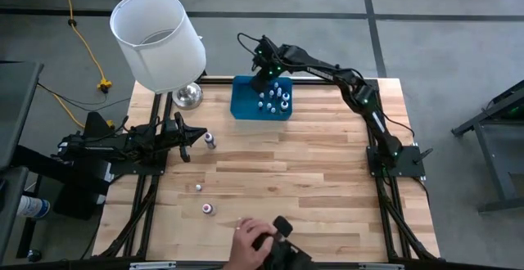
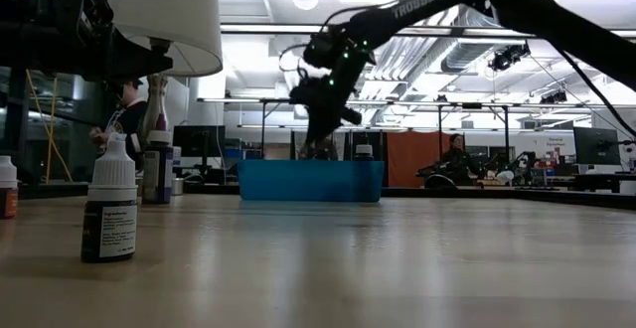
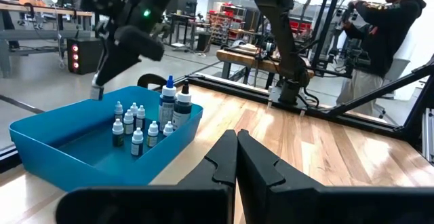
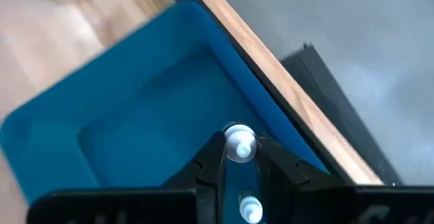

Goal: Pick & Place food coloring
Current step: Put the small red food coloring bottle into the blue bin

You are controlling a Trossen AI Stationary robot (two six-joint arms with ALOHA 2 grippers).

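Observation:
Several small white-capped food coloring bottles [image 3: 139, 125] stand upright in a blue tray [image 1: 246, 106] at the table's far middle. My right gripper [image 4: 239, 157] hangs over the tray's far part [image 1: 264, 75], shut on one more bottle [image 4: 239, 144]. Loose bottles stand upright on the wood: one by the left arm [image 1: 210, 141] and two nearer the front [image 1: 198, 187] [image 1: 208, 209]. My left gripper [image 3: 236, 157] waits shut and level at the table's left [image 1: 192, 139], holding nothing. My right gripper pinches the bottle at its white ridged cap [image 4: 237, 137] between its two fingertips [image 4: 211, 157]. The fingers slant down from the table's right and far side. The bottle's body is hidden behind cap and fingers. It is lifted clear above the tray's floor [image 4: 135, 115].
A lamp with a white shade [image 1: 160, 37] and shiny metal base [image 1: 187, 96] stands at the far left beside the tray. A person's hand [image 1: 248, 239] with a black tool reaches over the near edge. In the low view a dark bottle [image 2: 109, 209] stands close by.

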